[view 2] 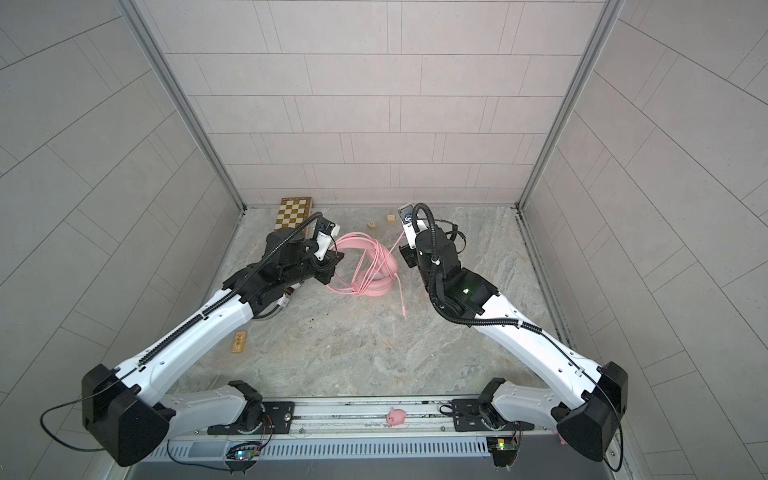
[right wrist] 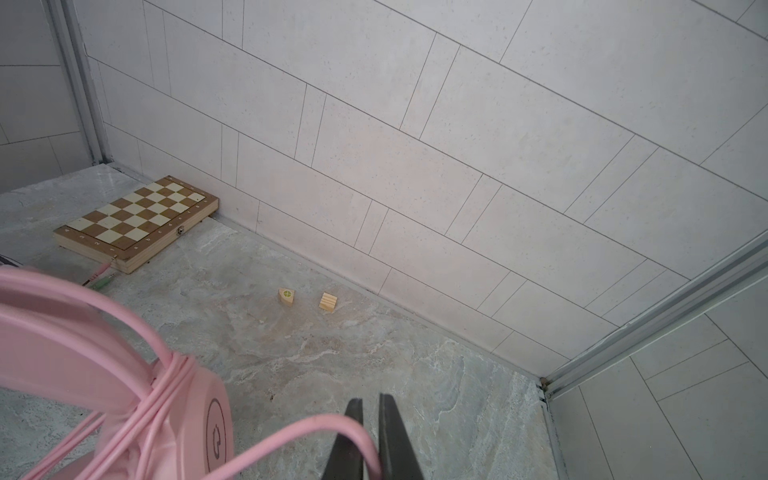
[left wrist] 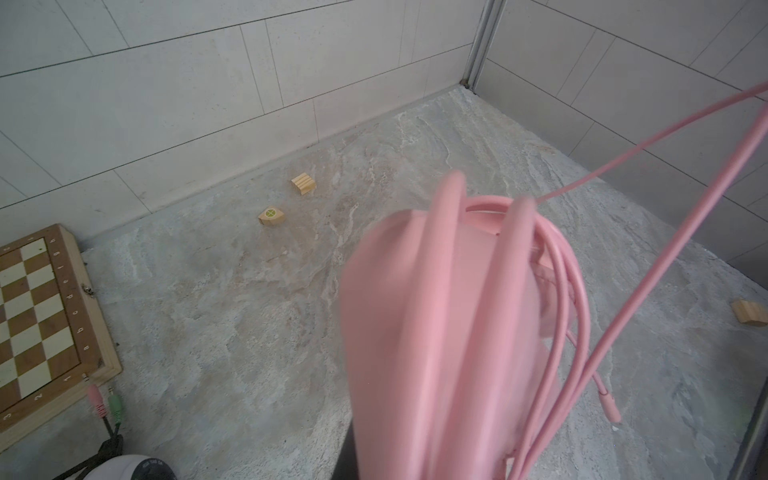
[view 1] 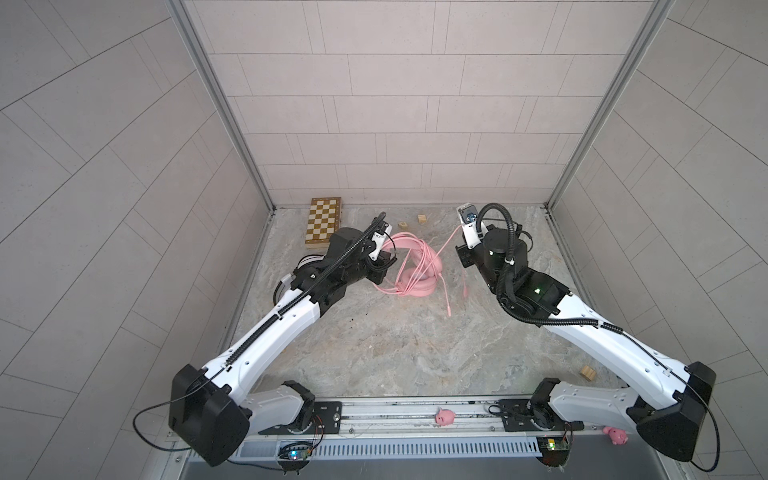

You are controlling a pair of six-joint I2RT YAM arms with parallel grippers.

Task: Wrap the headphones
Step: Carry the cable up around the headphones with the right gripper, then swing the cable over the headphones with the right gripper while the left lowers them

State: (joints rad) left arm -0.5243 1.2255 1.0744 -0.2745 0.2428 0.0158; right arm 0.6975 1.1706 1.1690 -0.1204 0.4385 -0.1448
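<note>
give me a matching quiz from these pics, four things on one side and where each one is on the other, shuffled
Things: 1 chessboard, 2 cord, 3 headphones, 4 toy pig.
Places: A on the front rail; B in the jaws of the right gripper; C far left corner of the table; D centre of its far half.
Pairs: 1-C, 2-B, 3-D, 4-A.

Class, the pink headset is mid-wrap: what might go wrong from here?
1. The pink cord crosses the tips of the right hand, so it may slip out.
2. Loops on the pink headphones look loose; pulling may slide them off or tug the band from the left hand.
</note>
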